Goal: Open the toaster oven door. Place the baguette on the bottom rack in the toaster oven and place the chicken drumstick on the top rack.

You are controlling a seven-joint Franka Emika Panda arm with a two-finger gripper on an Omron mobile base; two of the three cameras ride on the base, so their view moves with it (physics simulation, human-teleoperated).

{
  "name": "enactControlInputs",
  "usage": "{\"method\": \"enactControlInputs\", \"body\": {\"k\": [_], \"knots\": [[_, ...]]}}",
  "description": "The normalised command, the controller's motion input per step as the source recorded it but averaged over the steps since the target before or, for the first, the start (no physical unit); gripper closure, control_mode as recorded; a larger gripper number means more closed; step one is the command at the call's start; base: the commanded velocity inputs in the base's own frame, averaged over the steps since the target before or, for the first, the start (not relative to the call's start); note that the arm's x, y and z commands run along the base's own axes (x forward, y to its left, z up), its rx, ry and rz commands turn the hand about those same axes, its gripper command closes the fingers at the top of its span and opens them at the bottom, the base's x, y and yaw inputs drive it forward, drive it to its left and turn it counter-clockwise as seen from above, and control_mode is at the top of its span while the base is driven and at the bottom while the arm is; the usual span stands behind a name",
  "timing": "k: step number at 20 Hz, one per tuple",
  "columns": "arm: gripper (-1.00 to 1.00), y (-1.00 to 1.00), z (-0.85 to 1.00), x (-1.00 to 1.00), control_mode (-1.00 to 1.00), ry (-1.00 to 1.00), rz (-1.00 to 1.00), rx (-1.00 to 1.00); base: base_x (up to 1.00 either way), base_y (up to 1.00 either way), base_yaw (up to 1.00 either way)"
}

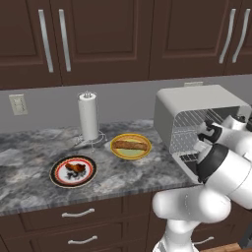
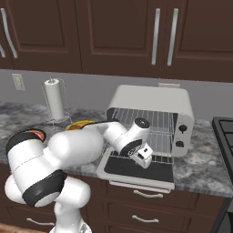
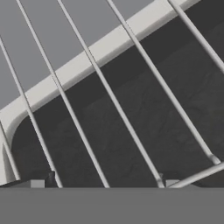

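The toaster oven (image 2: 152, 107) stands on the counter with its door (image 2: 132, 170) folded down flat. Its top rack (image 2: 136, 114) and bottom rack (image 2: 159, 136) are bare. My gripper (image 2: 144, 158) hangs just above the door at the oven's mouth, open, with nothing held. In the hand view the fingertips (image 3: 171, 182) stand far apart under silver rack wires (image 3: 109, 100), with the dark door glass (image 3: 144, 113) behind them. The baguette (image 1: 130, 145) lies on a yellow plate (image 1: 123, 153). The chicken drumstick (image 1: 76, 169) lies on a red-rimmed plate (image 1: 59, 174).
A paper towel holder (image 1: 88, 117) stands behind the two plates. Dark wall cabinets (image 1: 98, 34) hang above the counter and drawers (image 1: 78, 214) run below it. A black stove edge (image 2: 225, 136) sits right of the oven. A wall outlet (image 1: 18, 104) is at the left.
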Motion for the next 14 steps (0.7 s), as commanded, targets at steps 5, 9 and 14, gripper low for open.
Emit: {"method": "enactControlInputs", "body": {"k": [5, 9, 14], "knots": [[1.0, -0.05, -0.44, -0.81, -1.0, 0.03, 0.07, -0.03, 0.0, 0.0, 0.0], [1.0, -0.01, -0.49, -0.84, -1.0, 0.07, 0.08, -0.09, 0.0, 0.0, 0.0], [1.0, 0.0, -0.52, -0.79, -1.0, 0.14, 0.08, -0.16, 0.0, 0.0, 0.0]]}}
